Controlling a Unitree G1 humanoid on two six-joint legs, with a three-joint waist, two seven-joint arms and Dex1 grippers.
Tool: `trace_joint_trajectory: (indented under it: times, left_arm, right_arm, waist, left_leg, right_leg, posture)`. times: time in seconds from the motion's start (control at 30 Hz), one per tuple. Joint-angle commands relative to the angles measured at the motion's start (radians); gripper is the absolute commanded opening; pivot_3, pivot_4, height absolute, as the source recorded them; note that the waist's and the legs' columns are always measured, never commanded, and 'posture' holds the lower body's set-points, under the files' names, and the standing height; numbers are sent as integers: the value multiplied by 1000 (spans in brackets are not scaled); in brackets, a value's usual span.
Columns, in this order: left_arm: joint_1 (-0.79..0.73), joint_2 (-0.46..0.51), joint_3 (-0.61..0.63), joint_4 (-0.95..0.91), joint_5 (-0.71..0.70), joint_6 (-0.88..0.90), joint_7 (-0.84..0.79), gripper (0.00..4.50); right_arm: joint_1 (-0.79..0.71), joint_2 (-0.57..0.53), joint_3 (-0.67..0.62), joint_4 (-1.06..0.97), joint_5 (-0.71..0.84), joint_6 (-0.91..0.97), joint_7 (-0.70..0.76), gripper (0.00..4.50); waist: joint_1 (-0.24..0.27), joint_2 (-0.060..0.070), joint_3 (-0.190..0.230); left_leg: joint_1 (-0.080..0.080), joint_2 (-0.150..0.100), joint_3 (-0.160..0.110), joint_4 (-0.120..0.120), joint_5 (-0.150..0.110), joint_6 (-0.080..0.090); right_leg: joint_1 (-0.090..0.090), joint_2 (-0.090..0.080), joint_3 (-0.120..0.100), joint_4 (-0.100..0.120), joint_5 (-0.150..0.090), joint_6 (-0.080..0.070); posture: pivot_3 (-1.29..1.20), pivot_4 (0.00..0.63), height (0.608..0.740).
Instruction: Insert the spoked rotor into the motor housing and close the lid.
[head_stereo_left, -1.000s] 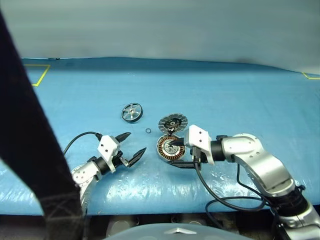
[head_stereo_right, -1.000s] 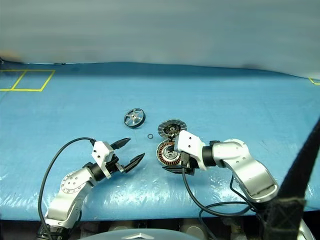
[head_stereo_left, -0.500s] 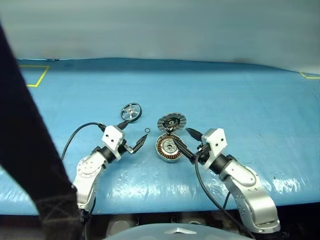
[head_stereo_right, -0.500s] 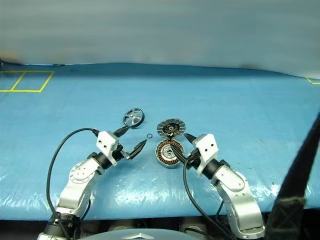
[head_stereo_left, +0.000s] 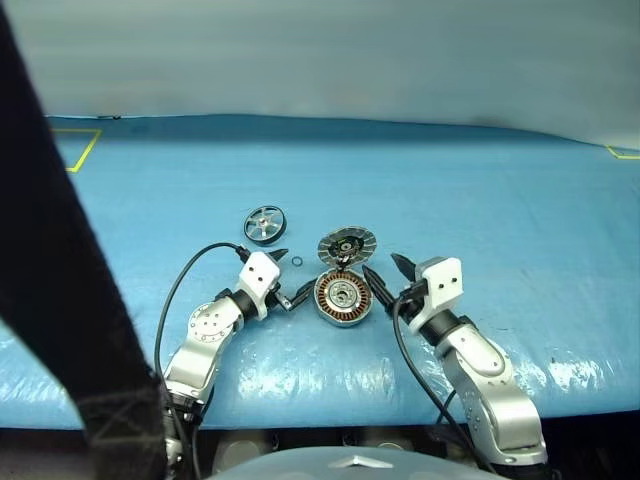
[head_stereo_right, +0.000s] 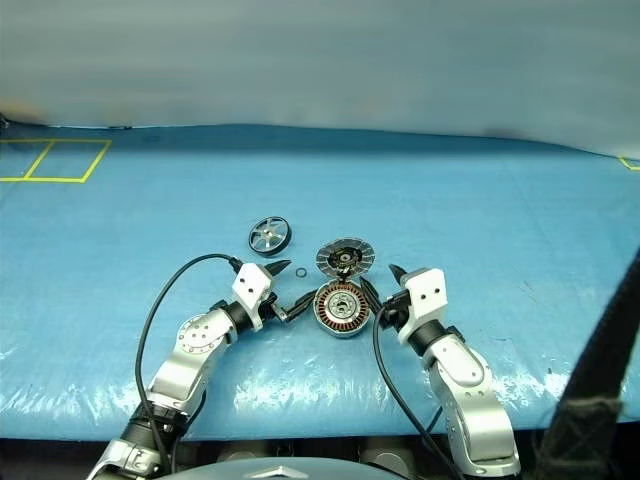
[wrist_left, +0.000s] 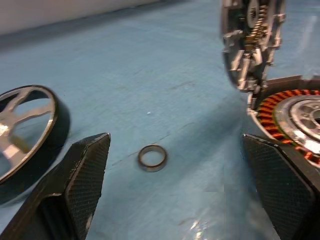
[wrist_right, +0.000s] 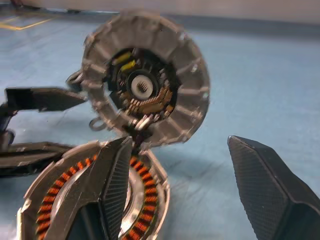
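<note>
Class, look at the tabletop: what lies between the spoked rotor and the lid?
A small dark O-ring lies on the blue cover between the spoked rotor and the lid; the left eye view shows it.

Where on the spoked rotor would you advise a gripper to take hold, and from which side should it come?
I would grip the rotor across its dark rim, coming down from above. It lies flat on the blue mat with clear space around it, so fingers could straddle the rim. The thin spokes look harder to pinch. The open left gripper is nearest, just to the rotor's near side.
</note>
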Motion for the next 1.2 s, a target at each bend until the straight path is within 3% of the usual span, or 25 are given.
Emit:
trace_joint_trajectory:
  times: [0.03, 0.33, 0.6, 1.0, 1.2]
  left_arm:
    - [-14, 13, -10, -17, -2, 8, -22, 4500]
    - [-37, 29, 46, 1, -12, 27, 11, 4500]
    - [-55, 7, 49, 23, -9, 34, 35, 4500]
    - [-125, -28, 23, 118, 55, 56, 108, 4500]
    - [-154, -53, -5, 159, 50, 73, 77, 4500]
  right_arm:
    - [32, -87, 21, -92, 82, 29, 129, 3199]
    - [15, -240, -18, -139, 160, 80, 222, 3199]
    - [-35, -206, 51, -134, 138, 93, 179, 3199]
    - [-28, -265, 77, -168, 157, 131, 215, 3199]
    - [-43, -237, 76, -148, 138, 116, 176, 3199]
  waist:
    - [0, 0, 0]
    - [2, 0, 0]
    - [10, 0, 0]
    - [15, -1, 0]
    - [15, -1, 0]
  left_leg:
    - [0, 0, 0, 0, -1, 2]
    - [1, 0, 0, 1, -1, 3]
    - [0, 0, -1, 1, -2, 3]
    - [0, -1, -1, 1, -2, 3]
    - [0, -1, -1, 1, -1, 3]
  right_leg:
    - [0, 0, 0, 0, 0, 0]
    - [0, 0, 0, 1, 0, -1]
    - [0, 0, 0, 0, 0, 0]
    - [1, 0, 0, 0, 1, 1]
    - [1, 0, -1, 0, 1, 1]
  posture:
    - [0, 150, 740]
    - [0, 150, 740]
    - [0, 150, 740]
    - [0, 150, 740]
    - [0, 150, 740]
